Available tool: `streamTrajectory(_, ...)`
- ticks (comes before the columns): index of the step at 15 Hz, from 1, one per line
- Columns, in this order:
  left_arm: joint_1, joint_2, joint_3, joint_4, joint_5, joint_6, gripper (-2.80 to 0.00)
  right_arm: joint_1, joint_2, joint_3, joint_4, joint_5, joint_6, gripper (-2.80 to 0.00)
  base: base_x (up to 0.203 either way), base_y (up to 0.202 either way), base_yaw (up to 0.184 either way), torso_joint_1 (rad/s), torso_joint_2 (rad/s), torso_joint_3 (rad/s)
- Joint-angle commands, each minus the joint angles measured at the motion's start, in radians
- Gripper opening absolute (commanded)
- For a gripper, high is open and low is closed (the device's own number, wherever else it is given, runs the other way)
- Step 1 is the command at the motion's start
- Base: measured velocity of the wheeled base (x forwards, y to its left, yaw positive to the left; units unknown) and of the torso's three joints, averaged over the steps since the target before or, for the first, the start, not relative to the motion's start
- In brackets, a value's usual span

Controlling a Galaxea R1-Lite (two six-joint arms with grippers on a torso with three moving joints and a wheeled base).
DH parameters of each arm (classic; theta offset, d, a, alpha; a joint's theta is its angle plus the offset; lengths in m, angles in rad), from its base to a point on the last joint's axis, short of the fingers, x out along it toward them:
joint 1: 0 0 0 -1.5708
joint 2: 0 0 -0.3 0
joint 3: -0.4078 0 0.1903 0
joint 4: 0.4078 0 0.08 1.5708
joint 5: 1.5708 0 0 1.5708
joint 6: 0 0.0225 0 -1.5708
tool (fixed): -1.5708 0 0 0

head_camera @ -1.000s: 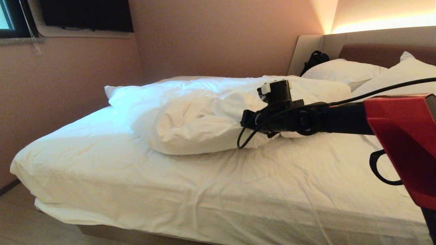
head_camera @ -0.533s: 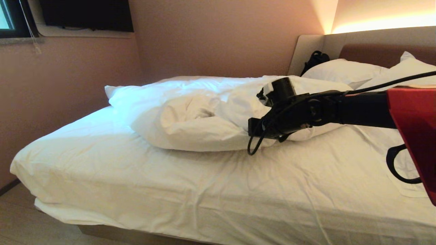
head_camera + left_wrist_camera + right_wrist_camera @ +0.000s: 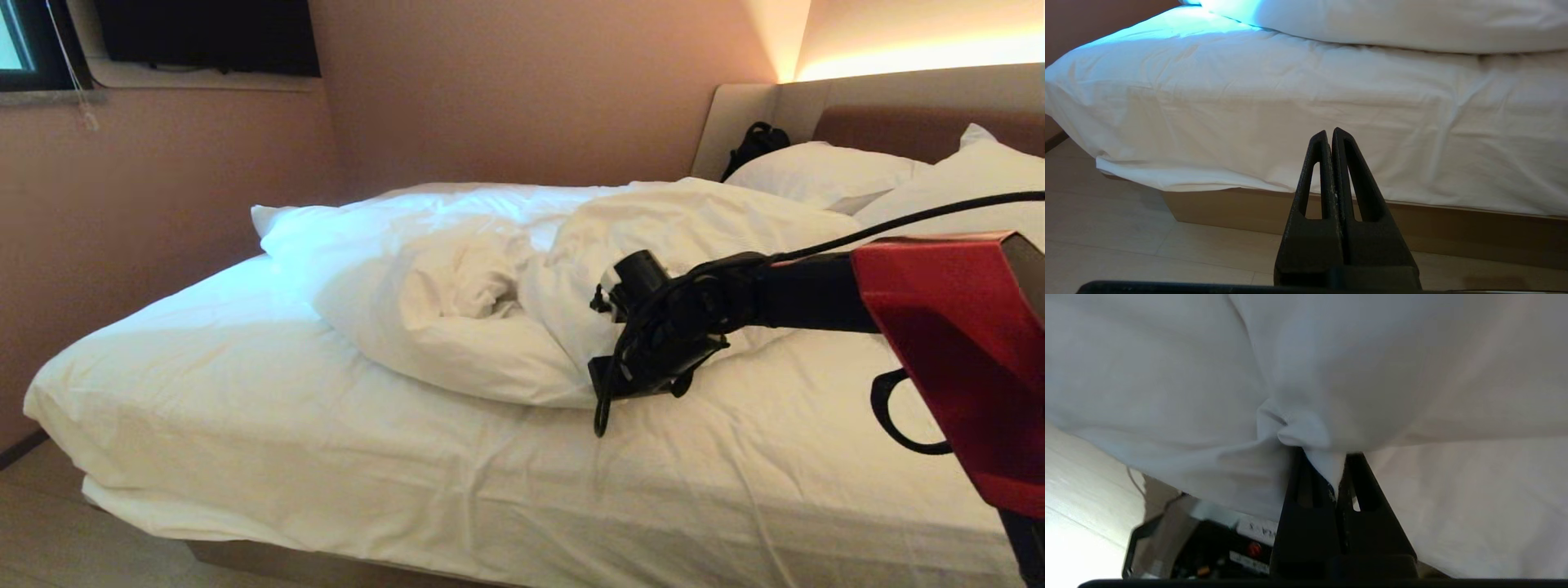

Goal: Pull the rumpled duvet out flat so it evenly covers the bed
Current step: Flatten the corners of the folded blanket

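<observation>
Item: your right gripper, jaws clamped on a fold of the puffy white rumpled duvet; bulk heaped beyond it mid-bed, long axis across; near bedside bare, pull toward yourself

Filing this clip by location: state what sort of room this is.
Probably a hotel bedroom: a bed with a padded headboard, white pillows, a rumpled duvet, and a dark screen on the wall.
</observation>
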Motion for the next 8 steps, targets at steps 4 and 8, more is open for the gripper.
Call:
streamTrajectory(4,0.001,0.000,0.000,0.000,-0.001,0.000,-2.80,0.001,0.098,-0.007,-0.081,-0.002,0.010,-2.80,0.000,0.000,0.000,0.000,0.00,0.000)
streamTrajectory(8,0.000,0.000,0.000,0.000,0.000,0.000,-2.80,0.000,0.142,-0.006,-0.136,-0.005,0.008,0.00,0.000,0.000,0.000,0.000,0.00,0.000)
